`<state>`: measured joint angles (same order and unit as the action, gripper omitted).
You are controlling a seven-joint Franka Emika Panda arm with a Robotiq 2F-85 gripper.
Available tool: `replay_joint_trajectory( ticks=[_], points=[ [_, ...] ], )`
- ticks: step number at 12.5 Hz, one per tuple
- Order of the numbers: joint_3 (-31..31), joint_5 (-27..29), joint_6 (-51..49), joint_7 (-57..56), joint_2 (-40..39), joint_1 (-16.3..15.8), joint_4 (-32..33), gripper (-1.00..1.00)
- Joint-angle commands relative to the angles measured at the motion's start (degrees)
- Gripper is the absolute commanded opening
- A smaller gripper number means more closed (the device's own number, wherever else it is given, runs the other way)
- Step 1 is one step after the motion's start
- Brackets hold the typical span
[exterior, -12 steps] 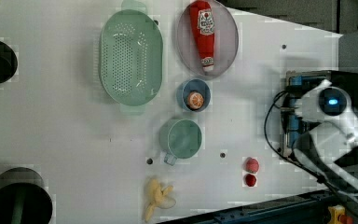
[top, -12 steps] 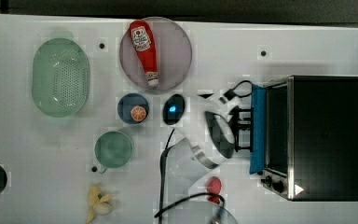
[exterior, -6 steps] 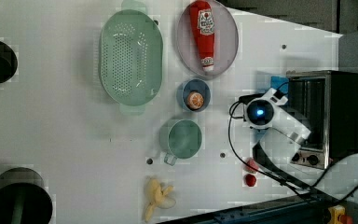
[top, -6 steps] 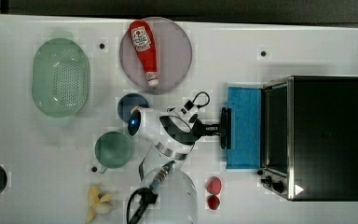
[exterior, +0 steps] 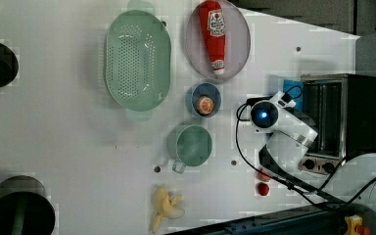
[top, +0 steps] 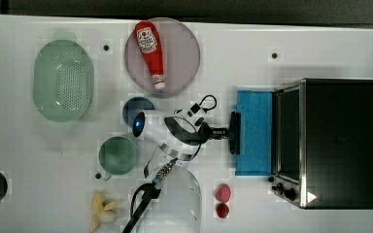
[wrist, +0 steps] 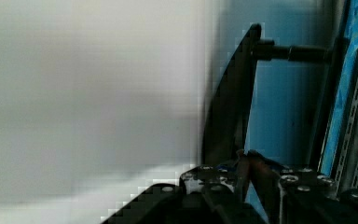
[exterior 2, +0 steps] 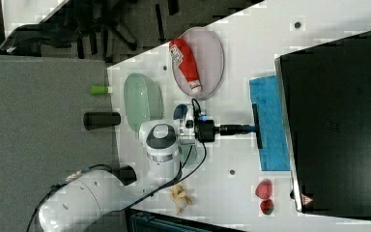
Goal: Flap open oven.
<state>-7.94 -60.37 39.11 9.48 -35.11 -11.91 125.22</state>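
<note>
The oven [top: 340, 141] is a black box with a silver front frame at the top view's right. Its blue door [top: 255, 131] lies flapped down flat on the white table, and the cavity behind it is open. The dark bar handle [top: 234, 132] runs along the door's free edge. My gripper [top: 227, 132] reaches in from the top view's left and is shut on the middle of that handle. In the right view the gripper [exterior 2: 251, 128] meets the handle [exterior 2: 257, 140] the same way. The wrist view shows the handle [wrist: 233, 107] against the blue door [wrist: 279, 107], between my fingertips [wrist: 242, 170].
Two red strawberries [top: 222, 199] lie near the oven's knobs [top: 284, 189]. A ketchup bottle [top: 150, 48] rests on a purple plate [top: 182, 53]. Beside my arm are a green colander [top: 63, 80], blue bowl [top: 132, 108], green mug [top: 118, 155] and banana [top: 102, 208].
The door has swung from nearly upright down to flat. My gripper moved to the top view's left with the handle in it. In the last half second little has moved.
</note>
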Motion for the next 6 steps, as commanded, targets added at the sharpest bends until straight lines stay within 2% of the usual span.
replay_joint_trajectory(
  ticks=[1,2,6],
  points=[
    [-0.19,2.84,5.61,3.48,1.97,1.19,-2.81,-0.65],
    [0.23,7.19,7.34,3.48,3.16,1.19,-2.77,-0.65],
    [0.66,33.61,7.88,3.48,11.65,1.37,-2.76,-0.65]
  ],
)
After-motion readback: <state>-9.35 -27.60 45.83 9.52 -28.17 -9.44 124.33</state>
